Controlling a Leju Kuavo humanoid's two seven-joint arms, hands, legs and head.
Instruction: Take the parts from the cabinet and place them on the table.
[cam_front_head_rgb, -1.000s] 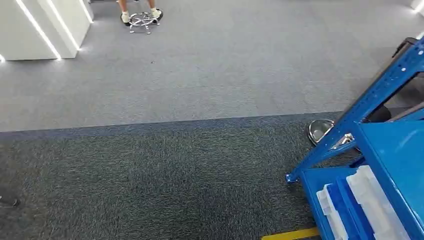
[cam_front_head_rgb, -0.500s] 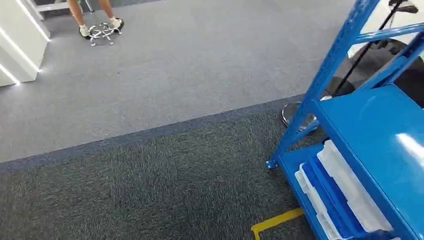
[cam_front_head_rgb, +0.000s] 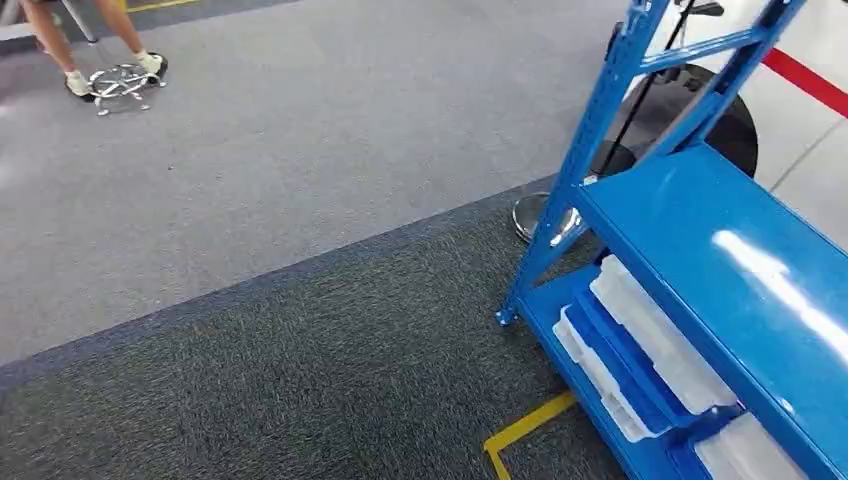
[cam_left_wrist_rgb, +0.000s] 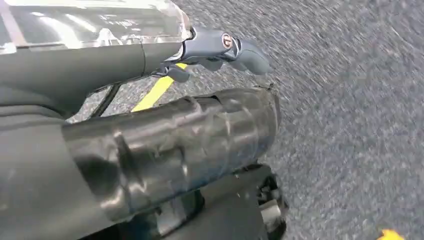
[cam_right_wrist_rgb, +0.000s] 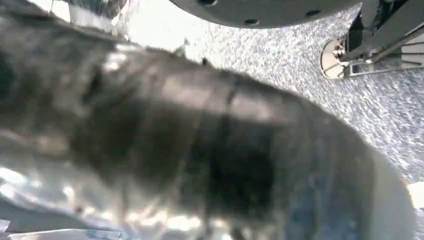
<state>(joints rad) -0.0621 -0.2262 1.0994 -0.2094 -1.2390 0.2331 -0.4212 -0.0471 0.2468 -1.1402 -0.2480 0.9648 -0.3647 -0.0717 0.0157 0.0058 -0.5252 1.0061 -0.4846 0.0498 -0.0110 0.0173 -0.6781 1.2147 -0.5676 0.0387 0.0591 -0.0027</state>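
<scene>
The blue metal cabinet (cam_front_head_rgb: 700, 230) stands at the right of the head view, its upper shelf bare and glossy. On its lower shelf lie white part trays (cam_front_head_rgb: 655, 340) with a blue tray (cam_front_head_rgb: 625, 362) between them. My left hand (cam_left_wrist_rgb: 170, 150) appears in the left wrist view as a grey ribbed cover over dark carpet, with one dark finger (cam_left_wrist_rgb: 225, 47) sticking out; how its fingers lie is unclear. My right hand (cam_right_wrist_rgb: 200, 150) is a blurred grey cover in the right wrist view, with its fingers hidden.
Grey carpet stretches ahead and to the left. A yellow tape mark (cam_front_head_rgb: 525, 430) lies on the floor by the cabinet's corner. A round metal foot (cam_front_head_rgb: 540, 215) and a black stand base (cam_front_head_rgb: 700, 110) sit behind the cabinet. A person's legs (cam_front_head_rgb: 60, 50) and a stool base (cam_front_head_rgb: 120, 80) are far left.
The whole picture has shifted: the camera has turned towards the cabinet, which now takes up more of the right side. The person and stool have slid to the left edge.
</scene>
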